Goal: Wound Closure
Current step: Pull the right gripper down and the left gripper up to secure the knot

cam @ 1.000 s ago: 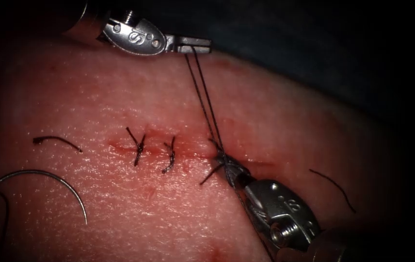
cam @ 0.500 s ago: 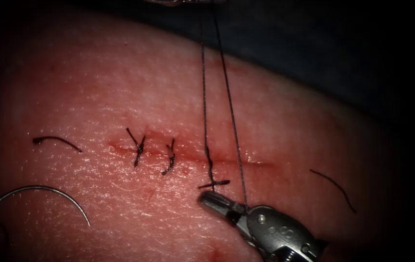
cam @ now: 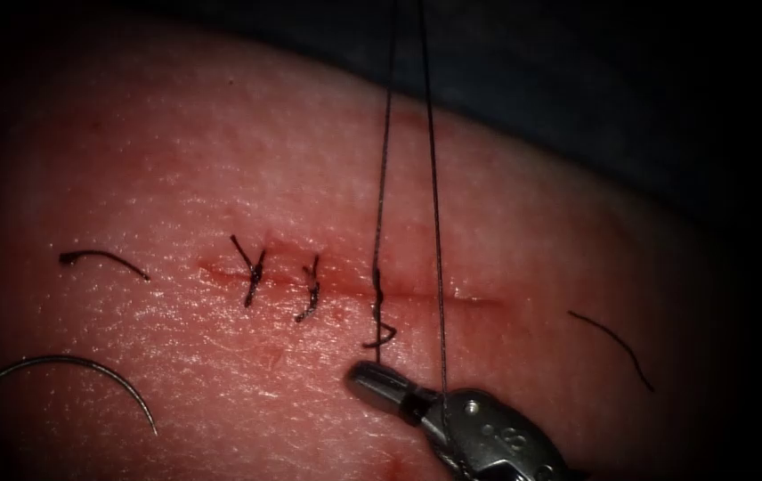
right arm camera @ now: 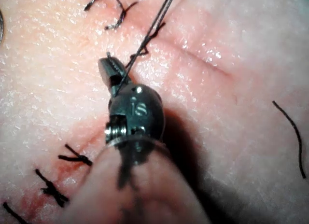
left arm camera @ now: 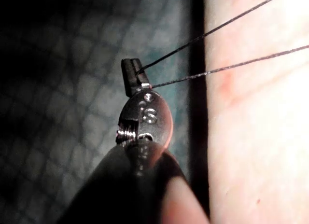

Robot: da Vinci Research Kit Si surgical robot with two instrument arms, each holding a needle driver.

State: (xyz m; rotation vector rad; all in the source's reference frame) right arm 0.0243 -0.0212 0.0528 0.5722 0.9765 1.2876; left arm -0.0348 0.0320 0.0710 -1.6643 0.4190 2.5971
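Observation:
The tissue (cam: 221,178) has a level cut (cam: 452,298) with two tied stitches (cam: 252,267) toward its left end. A third knot (cam: 378,298) sits on the cut. From it one strand of thread (cam: 384,160) rises out of the top of the endoscope view, and a second strand (cam: 433,178) comes back down past my right tool (cam: 374,378). That tool lies just below the knot, jaws shut, with the knot's short tail (cam: 379,338) reaching its tip (right arm camera: 110,72). My left tool (left arm camera: 131,75) is shut on the thread (left arm camera: 193,40). The curved needle (cam: 87,367) lies free on the tissue, lower left.
Cut thread ends lie on the tissue, one left of the cut (cam: 101,258) and one right of it (cam: 612,343). Red fluid stains the cut line. A dark cloth (cam: 577,80) lies beyond the tissue's far edge.
My left tool has risen out of the endoscope view, drawing both strands up and straight. My right tool left the knot and moved down and slightly left. The tail has curled.

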